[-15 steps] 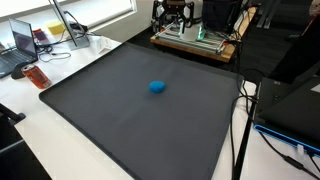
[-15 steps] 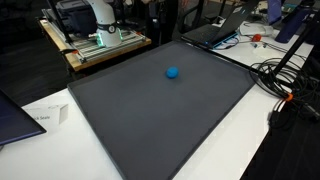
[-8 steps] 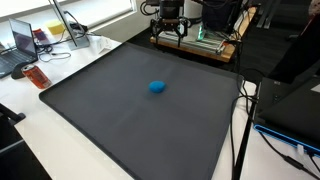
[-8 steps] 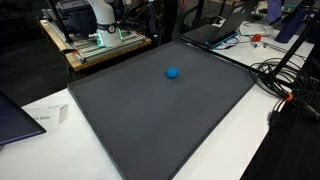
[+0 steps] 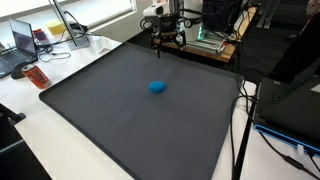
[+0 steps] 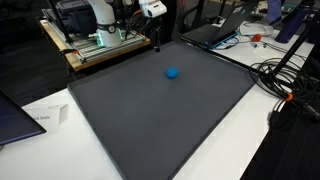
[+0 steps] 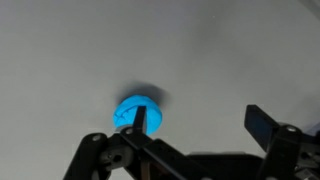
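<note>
arm pose: in both exterior views the wrist is roughly vertical, and the gripper (image 5: 167,43) points down over the far edge of the dark mat (image 5: 110,125), clear of its surface. the wooden stand (image 6: 95,50) sits just behind that edge.

fingers: spread wide in the wrist view, one finger (image 7: 262,124) well away from the other. nothing is between them and i see no contact with anything.

object: the blue ball (image 5: 157,87) lies alone on the mat near its middle, well apart from the gripper. in the wrist view the ball sits behind one fingertip, off-centre of the gap.
</note>
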Robot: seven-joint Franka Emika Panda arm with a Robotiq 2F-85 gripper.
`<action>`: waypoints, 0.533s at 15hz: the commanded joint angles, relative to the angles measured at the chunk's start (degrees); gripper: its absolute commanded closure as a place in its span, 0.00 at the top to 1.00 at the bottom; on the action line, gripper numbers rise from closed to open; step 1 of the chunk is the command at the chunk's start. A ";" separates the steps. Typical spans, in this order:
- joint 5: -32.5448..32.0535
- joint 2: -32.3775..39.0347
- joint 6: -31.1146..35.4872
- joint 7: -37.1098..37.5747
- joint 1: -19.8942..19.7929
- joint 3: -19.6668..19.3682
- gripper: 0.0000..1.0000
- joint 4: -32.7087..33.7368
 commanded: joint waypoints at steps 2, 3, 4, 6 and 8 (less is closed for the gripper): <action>15.31 2.33 -1.42 -17.73 1.05 -3.10 1.00 2.60; 17.43 2.91 -1.89 -20.63 0.59 -3.54 1.00 3.09; 19.15 3.56 -2.45 -23.40 0.12 -4.14 1.00 3.62; 21.55 5.04 -3.76 -27.94 -0.67 -5.30 1.00 4.74; 23.11 6.47 -5.56 -31.59 -1.62 -6.42 1.00 6.24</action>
